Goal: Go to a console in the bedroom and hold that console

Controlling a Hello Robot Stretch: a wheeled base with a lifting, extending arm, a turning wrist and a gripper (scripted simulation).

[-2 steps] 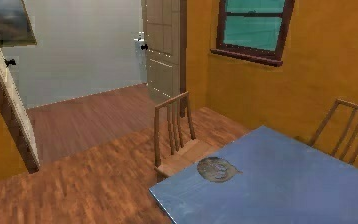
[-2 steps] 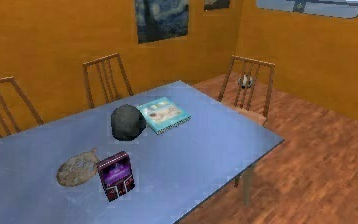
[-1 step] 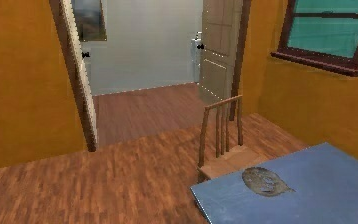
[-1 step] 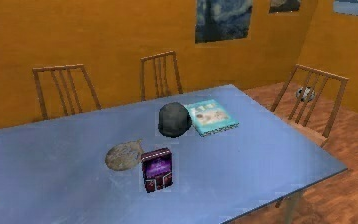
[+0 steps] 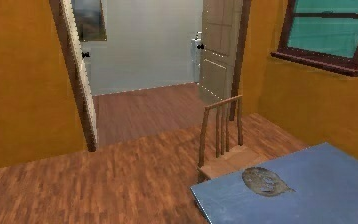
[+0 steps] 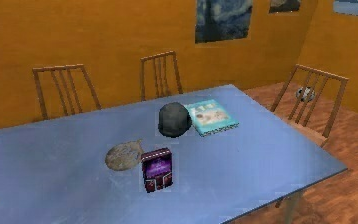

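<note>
- Blue counter (image 6: 47, 170) lies nearest. Towards its near edge stands a dark upright box (image 6: 157, 170) with a purple front, just beside a flat grey-brown lump (image 6: 123, 156) on its left.
- That box is the only thing here that might pass for the console, and I cannot say for sure that it is. With dining chairs all round, this hardly looks like a bedroom, so the real one may lie elsewhere.
- If it is the console, I would judge it light, stiff and smooth-shelled, so somewhat slippery. It is best taken across its two narrow sides about halfway up, so that it does not tip.
- There is print on its front, but nothing I can make out as words.
- I cannot tell whether the fingers are grasping anything.
- Farther in sit a dark rounded thing (image 6: 173, 120) and, touching it on the right, a teal book (image 6: 213, 116). Its cover lettering is too small to read.
- Wooden chairs (image 6: 65, 90) line the far side against an orange wall, which carries a blue painting (image 6: 224, 18).
- Ahead, past another chair (image 5: 222, 130), an open doorway (image 5: 147, 50) leads to a pale room.
</note>
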